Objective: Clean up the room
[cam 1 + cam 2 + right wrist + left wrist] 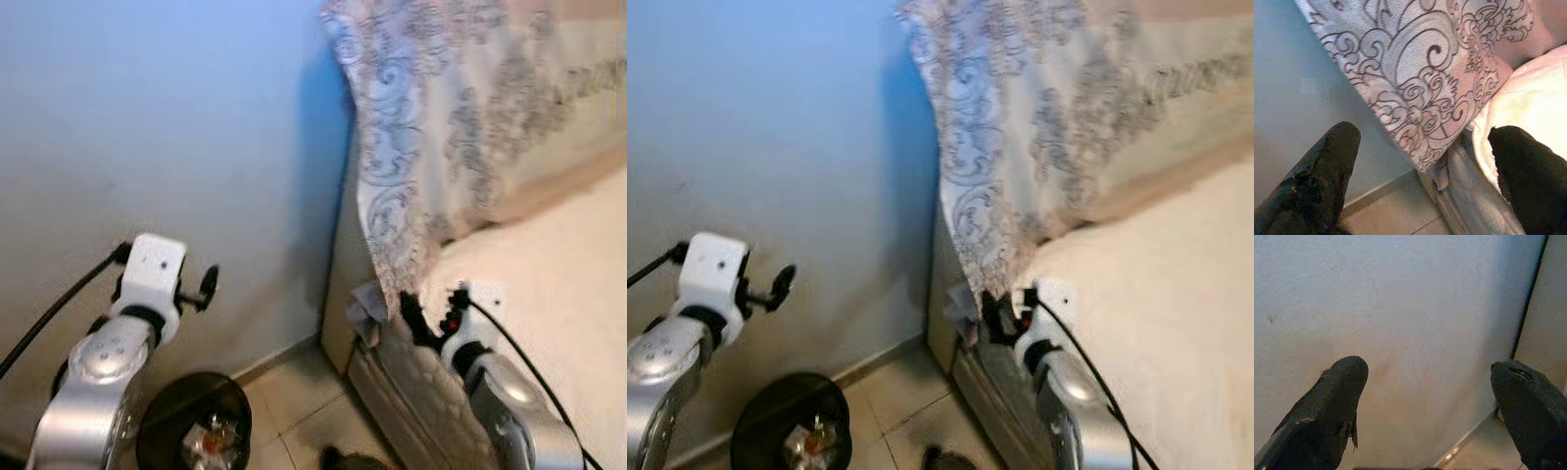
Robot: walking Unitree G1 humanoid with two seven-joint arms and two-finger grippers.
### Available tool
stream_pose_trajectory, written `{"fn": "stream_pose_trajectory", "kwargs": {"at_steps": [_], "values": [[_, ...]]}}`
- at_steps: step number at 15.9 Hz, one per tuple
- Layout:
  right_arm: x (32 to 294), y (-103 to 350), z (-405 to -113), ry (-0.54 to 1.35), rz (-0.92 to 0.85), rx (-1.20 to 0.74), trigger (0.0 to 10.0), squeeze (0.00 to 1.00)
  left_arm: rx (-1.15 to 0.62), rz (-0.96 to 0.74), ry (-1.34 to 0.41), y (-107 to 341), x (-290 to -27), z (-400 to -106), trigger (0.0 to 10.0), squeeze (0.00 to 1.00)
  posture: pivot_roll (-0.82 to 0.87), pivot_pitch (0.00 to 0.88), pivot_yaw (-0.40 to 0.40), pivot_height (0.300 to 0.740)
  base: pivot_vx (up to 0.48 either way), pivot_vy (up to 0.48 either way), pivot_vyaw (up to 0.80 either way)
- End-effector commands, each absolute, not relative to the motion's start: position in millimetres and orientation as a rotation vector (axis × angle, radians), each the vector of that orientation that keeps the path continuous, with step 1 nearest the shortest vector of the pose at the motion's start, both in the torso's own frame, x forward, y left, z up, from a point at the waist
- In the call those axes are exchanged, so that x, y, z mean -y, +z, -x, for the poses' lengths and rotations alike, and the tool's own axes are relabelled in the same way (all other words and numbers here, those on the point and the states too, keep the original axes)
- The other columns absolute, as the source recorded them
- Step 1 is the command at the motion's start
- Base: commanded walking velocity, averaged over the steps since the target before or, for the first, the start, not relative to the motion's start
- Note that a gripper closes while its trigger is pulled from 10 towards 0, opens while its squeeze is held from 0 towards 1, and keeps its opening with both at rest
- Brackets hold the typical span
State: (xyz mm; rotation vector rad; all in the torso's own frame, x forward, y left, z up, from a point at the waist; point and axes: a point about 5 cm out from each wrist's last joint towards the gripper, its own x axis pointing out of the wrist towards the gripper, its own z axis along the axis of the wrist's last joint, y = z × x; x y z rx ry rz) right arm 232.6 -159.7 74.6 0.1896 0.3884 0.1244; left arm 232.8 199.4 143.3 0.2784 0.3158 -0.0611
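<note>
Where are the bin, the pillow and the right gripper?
bin (162, 421): left eye view, bare black rim on its left side.
pillow (441, 127): left eye view, patterned front face.
right gripper (1425, 152): right wrist view, midway between its open fingers.

Soft daylight, bluish wall (147, 117) cast, slight blur, wrist views' fingertips defocused.

A bin (157, 431) stands on the floor (304, 411) against the wall (147, 127), left of the bed (549, 284).
</note>
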Motion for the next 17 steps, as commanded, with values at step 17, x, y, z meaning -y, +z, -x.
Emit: {"fn": "stream_pose_trajectory", "kwargs": {"at_steps": [17], "values": [[156.8, 93.1, -233.1, 0.123, -0.174, -0.384, 10.0, 0.00, -0.299, -0.219, -0.062, 138.3, -195.4, -234.5, 10.0, 0.00, -0.07, 0.000, -0.003, 0.740, 0.000, 0.000, -0.75]]}}
